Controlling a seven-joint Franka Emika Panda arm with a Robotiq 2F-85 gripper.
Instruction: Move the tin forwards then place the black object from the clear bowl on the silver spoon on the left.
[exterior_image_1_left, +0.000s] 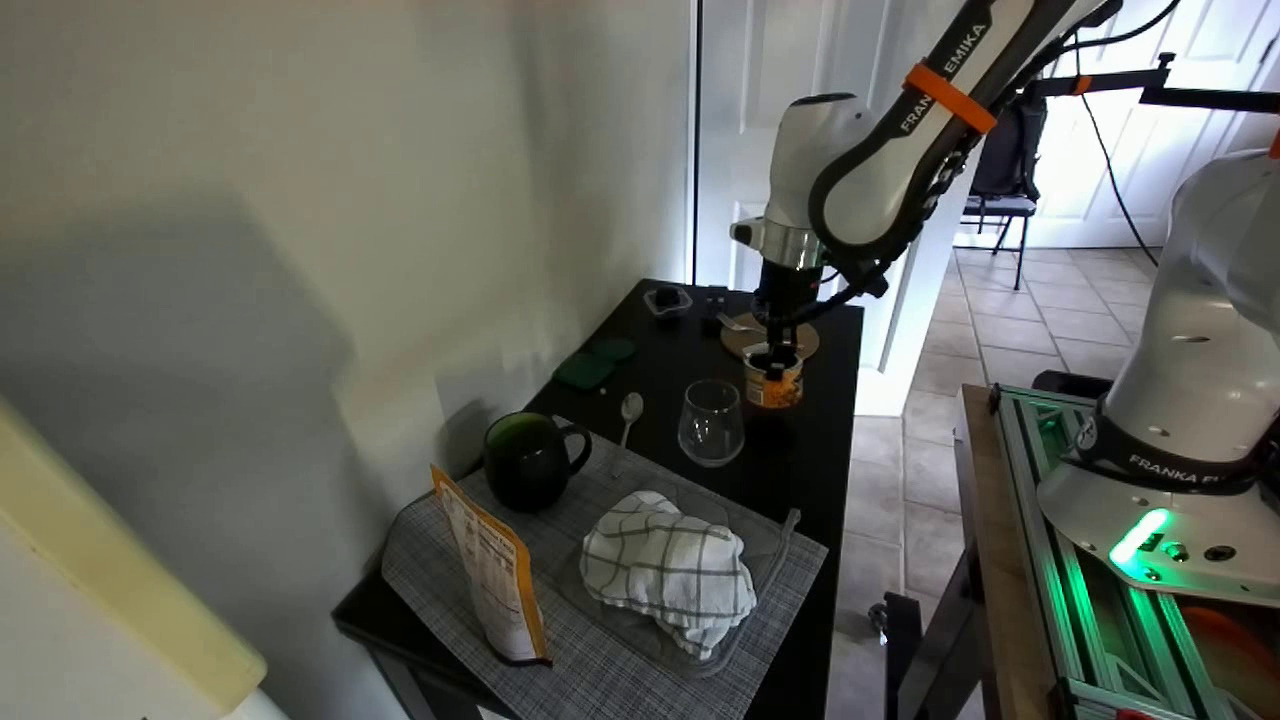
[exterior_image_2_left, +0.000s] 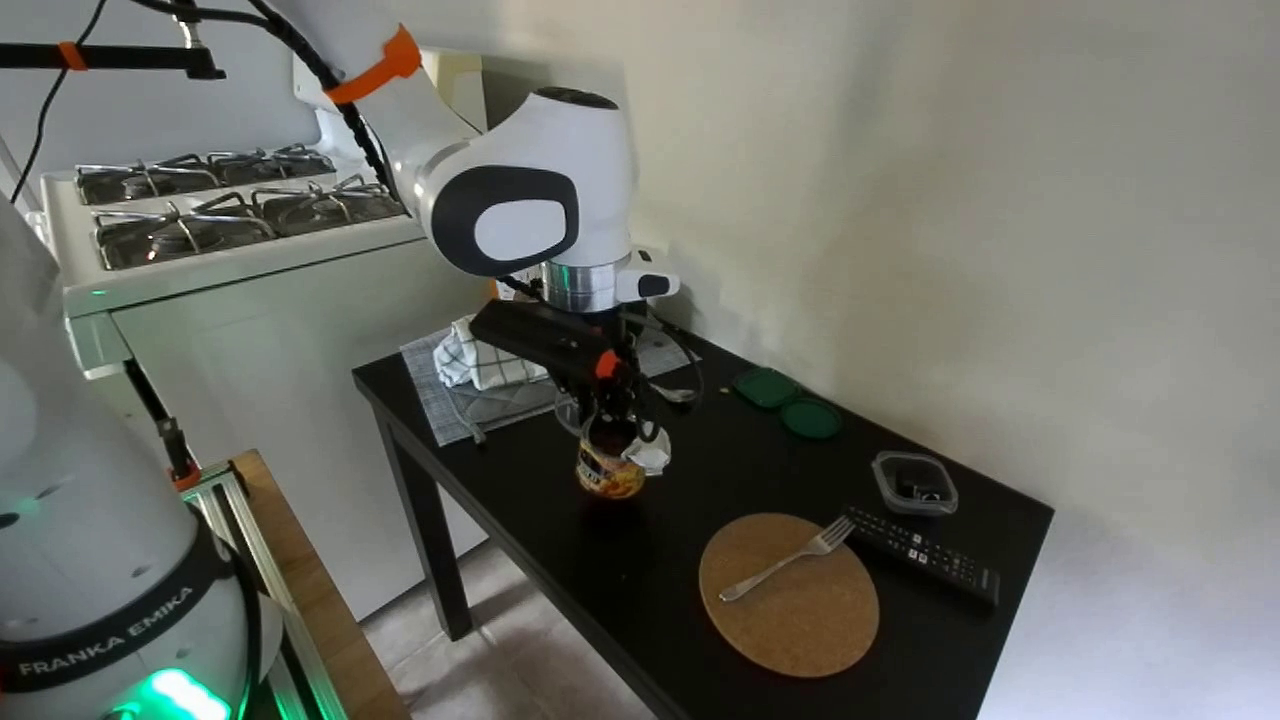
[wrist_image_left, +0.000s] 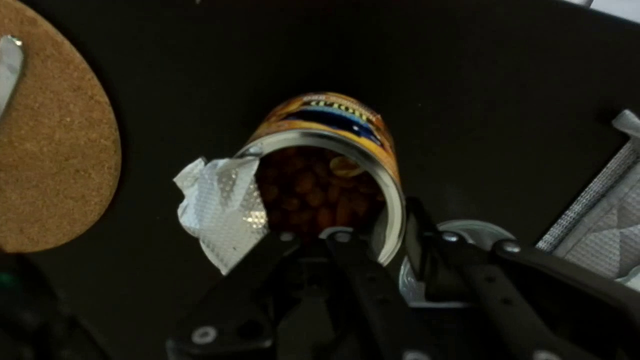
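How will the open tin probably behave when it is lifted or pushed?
The tin would probably stay stiff, as its silvery rim looks metallic. The small brown pieces inside look loose and could spill if it tips. The crumpled foil at its edge seems thin and may bend easily.

Metal-rimmed tin (wrist_image_left: 325, 117) w/ shiny foil flap (wrist_image_left: 225, 215), rough cork mat (wrist_image_left: 55, 150) nr tin, glossy clear glass (exterior_image_1_left: 711, 425) also nr tin

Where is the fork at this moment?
In an exterior view, the fork lies right of the tin, on the round mat, tines near the remote.
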